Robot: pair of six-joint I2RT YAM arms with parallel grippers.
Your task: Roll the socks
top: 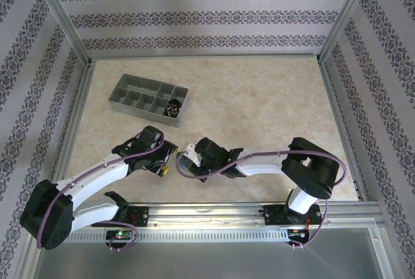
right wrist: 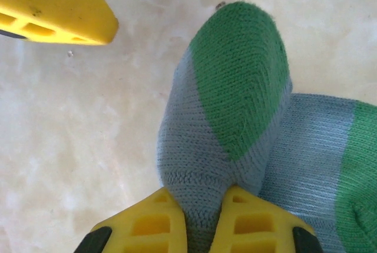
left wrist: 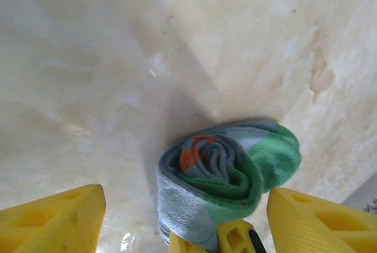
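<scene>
Camera overhead: we see the left gripper [top: 167,161] and the right gripper [top: 185,159] meeting nose to nose at the near centre of the table [top: 259,97]. A grey tray [top: 123,91] stands well apart at the far left. A dark-and-white bundle [top: 174,107] lies in a compartment at its right end (possibly the striped sock; too small to confirm).

Left wrist camera: the blue-grey sock [left wrist: 218,176] lies on the table as a tight coil, orange at the core, green toe outermost. The left jaws stand wide, one on either side of the coil, gripping nothing.

Right wrist camera: the right fingers [right wrist: 159,226] are closed on a fold of the sock's grey knit, just below the green toe.

Handling: we judge the sock light, soft and springy, so the coil may loosen once released. Take hold across the whole coil, or pinch the outermost layer to turn it over the roll.

Markings: we can read no brand, label or writing.
</scene>
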